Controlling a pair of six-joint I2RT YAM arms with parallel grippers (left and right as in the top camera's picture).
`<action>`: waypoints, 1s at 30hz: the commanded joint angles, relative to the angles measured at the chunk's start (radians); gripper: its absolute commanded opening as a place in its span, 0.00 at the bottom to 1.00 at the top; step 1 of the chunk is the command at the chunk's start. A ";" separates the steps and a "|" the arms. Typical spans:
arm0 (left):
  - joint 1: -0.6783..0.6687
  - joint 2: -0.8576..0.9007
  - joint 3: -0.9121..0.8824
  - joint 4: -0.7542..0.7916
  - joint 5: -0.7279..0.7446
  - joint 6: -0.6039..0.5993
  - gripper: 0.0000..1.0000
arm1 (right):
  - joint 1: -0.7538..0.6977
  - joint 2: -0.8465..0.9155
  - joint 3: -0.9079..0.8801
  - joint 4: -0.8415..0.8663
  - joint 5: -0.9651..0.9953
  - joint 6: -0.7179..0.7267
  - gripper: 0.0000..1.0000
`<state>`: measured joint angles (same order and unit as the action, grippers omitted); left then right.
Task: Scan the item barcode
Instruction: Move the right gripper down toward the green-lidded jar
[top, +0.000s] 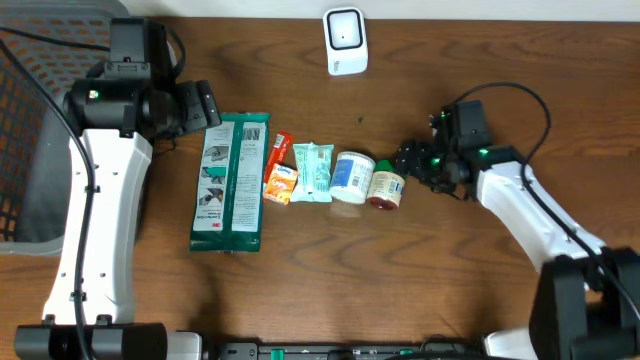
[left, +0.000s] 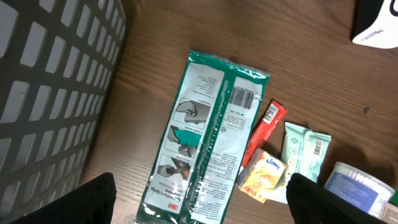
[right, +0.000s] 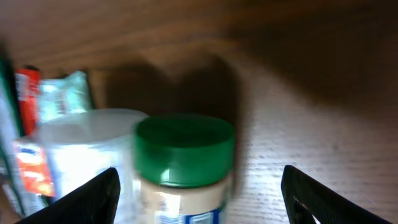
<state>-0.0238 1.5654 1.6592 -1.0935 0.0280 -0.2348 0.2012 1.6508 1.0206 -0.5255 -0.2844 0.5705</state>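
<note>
Our right claw is spread wide and pinches nothing. It sits low over the tabletop; right in front of it stands the little jar with a green lid. The jar is just beside the claw tips; we cannot tell if they touch it. From the right wrist view the jar looks blurry, so we cannot read its label.

On the far side of the jar is a white tub, close against it; then comes a pale green packet; then an orange packet; then a big green pack. They all lie in one row. The big green pack shows a barcode facing up.

Our left claw is spread wide too and holds nothing. It hangs near the top of the big green pack, next to the grey basket.

The white scanner stands at the far edge of the tabletop, well apart from the row.

We think the job is only at its start. Nothing is lifted and nothing faces the scanner. We guess the little jar is the thing to scan, since the right claw points at it. What is left is to close on it, lift it, carry it to the scanner, and turn its barcode that way.
</note>
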 joint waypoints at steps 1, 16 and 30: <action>0.003 0.008 -0.002 -0.002 0.007 0.006 0.87 | 0.000 0.045 0.102 -0.087 -0.003 0.030 0.79; 0.003 0.008 -0.002 -0.002 0.007 0.006 0.87 | -0.001 0.369 0.732 -0.702 0.040 -0.097 0.89; 0.003 0.008 -0.002 -0.002 0.007 0.006 0.87 | 0.028 0.545 0.731 -0.721 0.003 -0.097 0.97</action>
<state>-0.0238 1.5654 1.6592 -1.0935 0.0280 -0.2348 0.2153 2.1826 1.7470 -1.2419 -0.2676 0.4854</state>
